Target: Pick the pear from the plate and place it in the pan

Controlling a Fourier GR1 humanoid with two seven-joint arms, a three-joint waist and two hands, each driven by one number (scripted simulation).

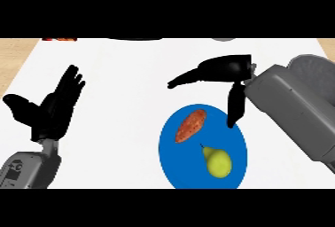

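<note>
Blue plate (171, 165): one pear (218, 162), one sweet potato (191, 125); both hands' fingers released.

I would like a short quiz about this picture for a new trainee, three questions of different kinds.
1. True or false: the pear lies on the blue plate.
2. Which hand is above the plate? A. left hand B. right hand
3. Fill in: beside the pear lies an orange-brown ____.

Key: 1 true; 2 B; 3 sweet potato. The right hand holds nothing; the left hand rests open at the view's left.
</note>
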